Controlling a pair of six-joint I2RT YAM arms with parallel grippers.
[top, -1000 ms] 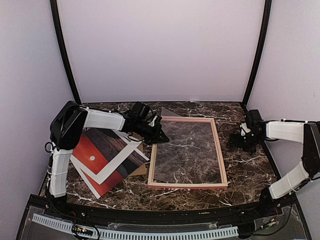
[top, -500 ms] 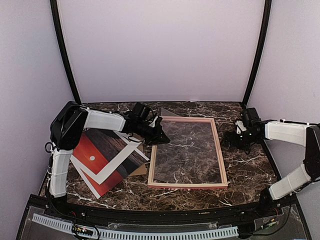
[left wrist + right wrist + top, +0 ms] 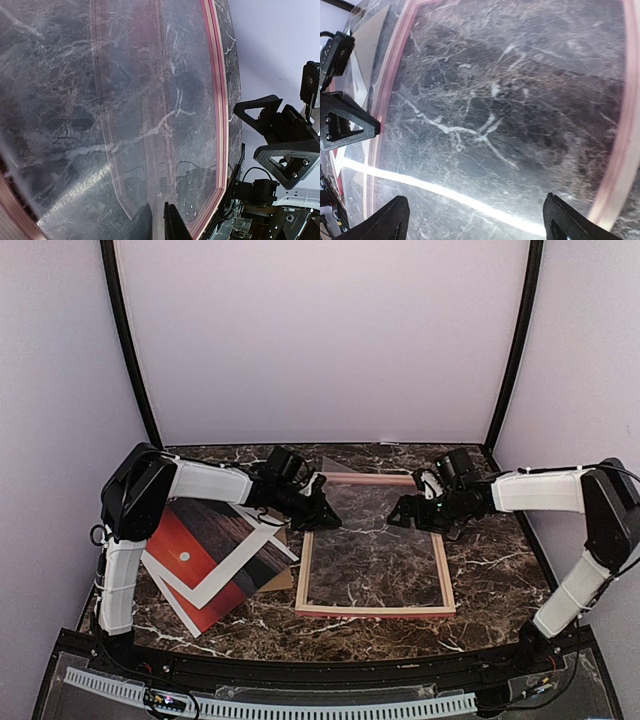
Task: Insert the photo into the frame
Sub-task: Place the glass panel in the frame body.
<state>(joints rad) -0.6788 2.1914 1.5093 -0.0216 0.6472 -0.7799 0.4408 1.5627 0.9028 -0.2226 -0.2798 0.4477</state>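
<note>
Reaches inward, right hand spread wide over thin pink wooden frame; pinches clear pane with left hand; opening step, likely needs second grip.

Glossy marble-look table, pale wood frame, clear shiny pane

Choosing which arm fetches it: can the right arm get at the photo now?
Probably not: the photo lies far left, beyond the frame, with the left arm stretched between; the right pincer hovers open over the frame.
</note>
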